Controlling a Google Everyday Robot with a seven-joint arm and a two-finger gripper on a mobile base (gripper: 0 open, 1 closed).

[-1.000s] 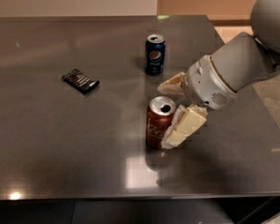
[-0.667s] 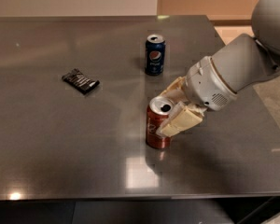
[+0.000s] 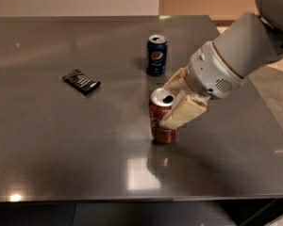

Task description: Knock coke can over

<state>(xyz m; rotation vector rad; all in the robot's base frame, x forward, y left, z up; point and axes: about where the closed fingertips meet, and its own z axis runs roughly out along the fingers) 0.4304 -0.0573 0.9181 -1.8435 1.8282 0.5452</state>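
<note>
I find the coke can (image 3: 158, 122) upright just above the bench (image 3: 61, 145). My tool (image 3: 170, 103), fingers closed, grips its side. I judge toppling outstanding.

Blue Pepsi can (image 3: 156, 55) upright on grey table (image 3: 61, 140), beyond gripper (image 3: 170, 102); black packet (image 3: 81, 82) flat, well apart.

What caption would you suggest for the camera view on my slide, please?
Robot's tool holding the coke can just off the table; Pepsi can and dark packet farther back on grey table.
</note>
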